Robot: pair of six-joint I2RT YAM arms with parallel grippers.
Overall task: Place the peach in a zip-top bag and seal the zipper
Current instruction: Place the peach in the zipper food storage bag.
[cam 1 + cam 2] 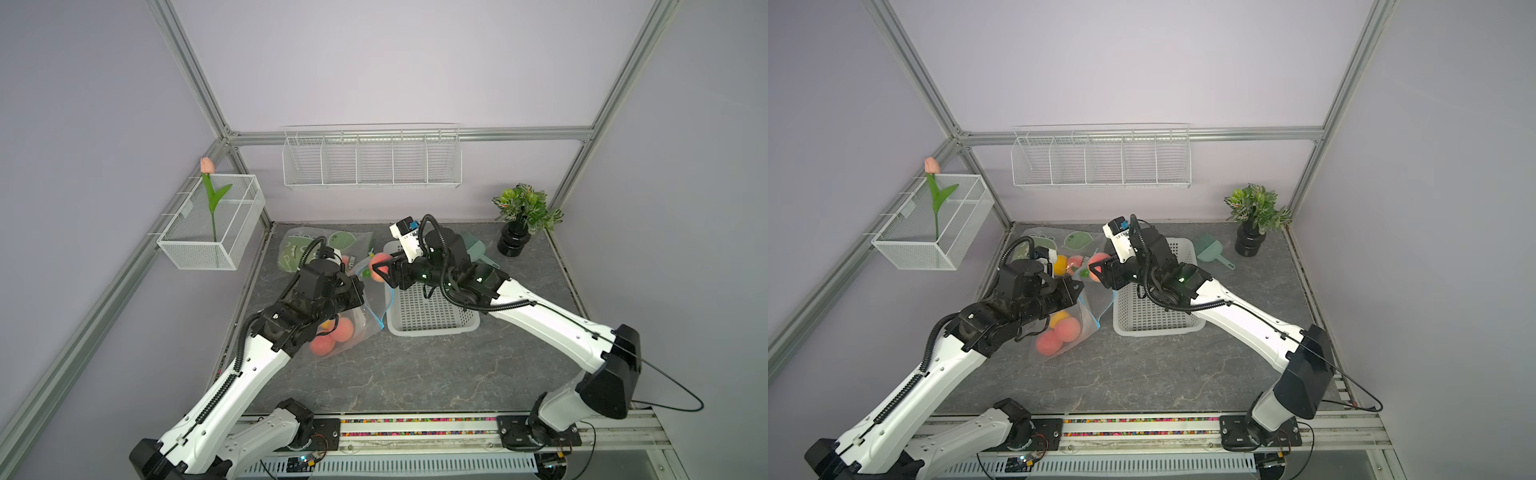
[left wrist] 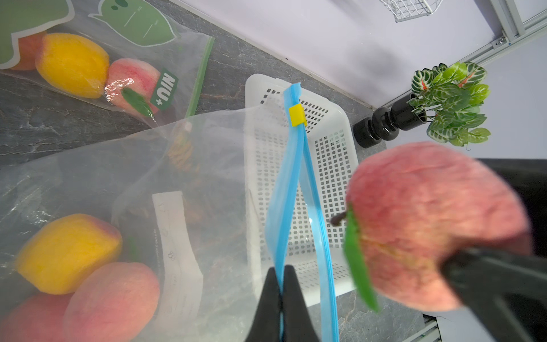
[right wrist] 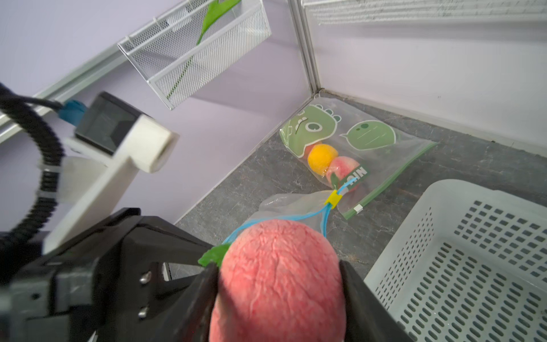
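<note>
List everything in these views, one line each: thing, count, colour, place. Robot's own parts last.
held peach: 1, pink-red with green leaf, beside the clear bag's mouth
clear bag: 1, blue zipper unsealed, yellow slider, table's left part
fruit in clear bag: 3, two pink, one yellow
printed bag: 1, green cartoon prints, back left corner, fruit inside
basket: 1, white, mid-table
scoop: 1, pale green, right of basket
potted plant: 1, green in black vase, back right corner
wire rack: 1, white, back wall
mesh bin: 1, white, left wall, holding pink tulip
table: 1, grey marbled
left gripper: shut on clear bag's zipper edge
right gripper: closed on held peach
</note>
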